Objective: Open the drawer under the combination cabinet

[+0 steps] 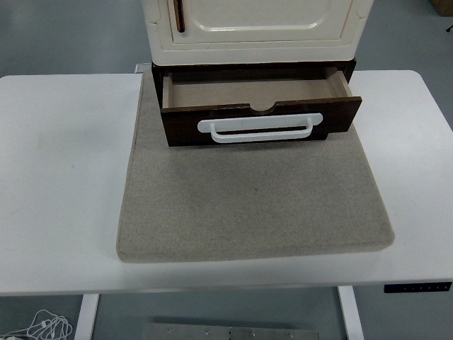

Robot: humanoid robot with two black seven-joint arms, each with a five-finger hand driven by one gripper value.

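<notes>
No robot hand shows in the head view, left or right, so there is no way to tell if either one is loose, curled up or holding something. No arm shows either.

The drawer (258, 106) sits under the cream cabinet (255, 28), at the far middle of the white desk (64, 177). It is pulled out toward the near edge of the desk. You can look down into it, and the inside is a plain tan box with nothing in it. Its front is dark brown wood. The front runs from left to right, and that is its long way. The open end faces the bottom of the picture. The right corner of the front sticks out a bit more to the side than the left one does.

A white handle (260, 130) lies across the drawer front. It is long and thin, and it also runs from left to right. There is a small round notch in the top edge of the front, just above the handle.

The cabinet and drawer stand on the far part of a gray mat (251, 205). The mat lies flat on the desk and reaches toward the near edge.
</notes>
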